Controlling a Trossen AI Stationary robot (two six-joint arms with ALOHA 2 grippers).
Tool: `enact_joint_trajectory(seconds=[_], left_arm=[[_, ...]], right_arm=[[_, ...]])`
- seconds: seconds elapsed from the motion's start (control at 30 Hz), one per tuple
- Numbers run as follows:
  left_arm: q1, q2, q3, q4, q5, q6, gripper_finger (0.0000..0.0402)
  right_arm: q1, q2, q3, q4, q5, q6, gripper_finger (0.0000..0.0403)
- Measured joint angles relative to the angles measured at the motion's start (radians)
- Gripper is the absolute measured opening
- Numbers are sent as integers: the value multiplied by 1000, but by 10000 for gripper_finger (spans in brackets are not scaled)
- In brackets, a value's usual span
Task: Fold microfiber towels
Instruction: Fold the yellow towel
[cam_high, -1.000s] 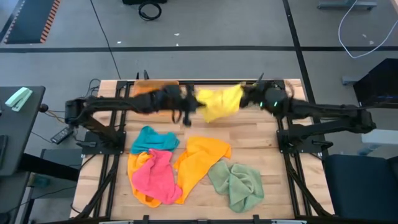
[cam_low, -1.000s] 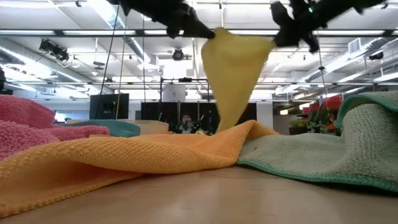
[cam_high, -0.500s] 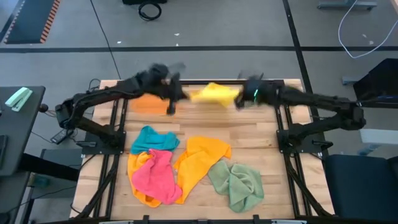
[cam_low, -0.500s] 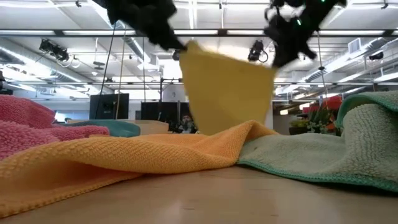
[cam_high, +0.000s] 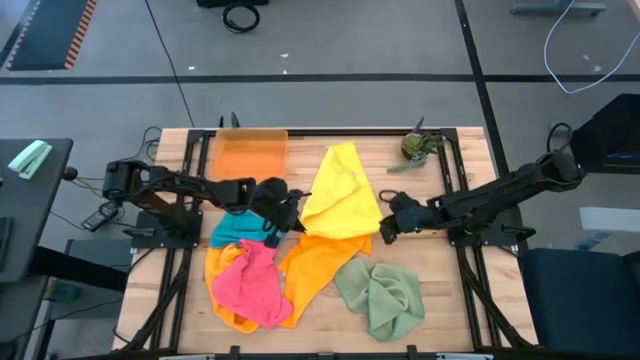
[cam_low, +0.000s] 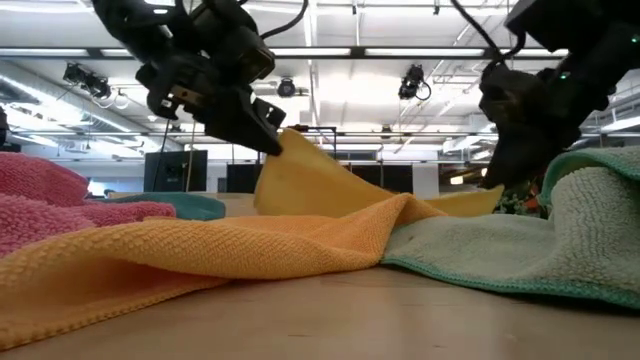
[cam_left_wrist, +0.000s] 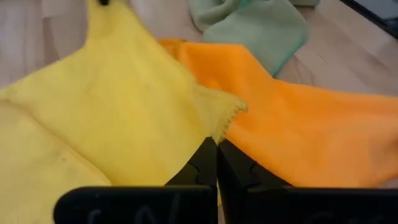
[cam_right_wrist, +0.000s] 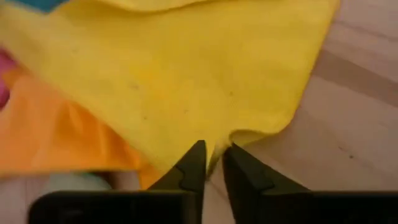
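A yellow towel (cam_high: 340, 190) lies spread out in the middle of the table, its near edge over an orange towel (cam_high: 320, 260). My left gripper (cam_high: 288, 215) is shut on the yellow towel's near left corner. My right gripper (cam_high: 385, 228) is at its near right corner, fingers nearly together with cloth between them. A pink towel (cam_high: 250, 285), a teal towel (cam_high: 240, 225) and a sage green towel (cam_high: 380, 295) lie crumpled along the near side. My left gripper (cam_left_wrist: 216, 155) pinches the yellow towel's near left corner (cam_left_wrist: 217, 121) between its two fingers, coming from the table's left and slanting down. That corner (cam_low: 285, 140) is held a little above the table, and the cloth slopes down from it. My right gripper (cam_right_wrist: 213, 155) has the towel's near right corner (cam_right_wrist: 217, 140) between its fingertips, which stand a narrow gap apart. It comes from the table's right, slanting down. This corner (cam_low: 480, 200) sits low, just above the other towels.
A translucent orange tray (cam_high: 250, 155) stands at the far left of the table. A small green object (cam_high: 415, 147) sits at the far right. Bare wood shows to the right of the yellow towel (cam_high: 420, 190).
Both grippers have come down and toward the table's near edge, tipping downward, with the yellow towel between them. The towel, which hung in the air at the far side, now lies spread flat, its far end on the table and its near corners still at the fingers.
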Motion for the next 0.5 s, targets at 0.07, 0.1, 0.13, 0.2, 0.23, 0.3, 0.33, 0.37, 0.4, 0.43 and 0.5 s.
enact_joint_trajectory(seconds=[0.07, 0.1, 0.13, 0.2, 0.23, 0.3, 0.33, 0.37, 0.4, 0.43, 0.5], left_arm=[[-5, 0, 0, 10, -23, -10, 7], [-7, 0, -2, 9, -29, -19, 8], [-7, 0, -2, 7, -30, -21, 8], [-5, 0, -2, 10, -31, -21, 6], [-5, 0, -2, 10, -32, -21, 5], [-5, 0, -2, 10, -32, -21, 5], [-5, 0, -2, 12, -32, -21, 5], [-5, 0, -2, 15, -32, -21, 6], [-2, 0, -2, 18, -32, -21, 9], [0, 0, -2, 21, -32, -21, 12], [6, 0, -2, 23, -32, -21, 15]], right_arm=[[0, -2, 14, -12, -3, -124, 98], [0, -2, 23, -21, -3, -212, 113], [0, -3, 29, -32, -2, -302, 127], [12, -1, 30, -51, 3, -427, 154], [21, 1, 30, -53, 14, -482, 166], [45, 5, 30, -57, 34, -595, 184], [60, 8, 30, -64, 43, -658, 191], [73, 9, 30, -74, 53, -727, 196], [85, 8, 30, -78, 65, -799, 200], [96, 8, 30, -78, 72, -867, 203], [117, 8, 30, -83, 76, -991, 206]])
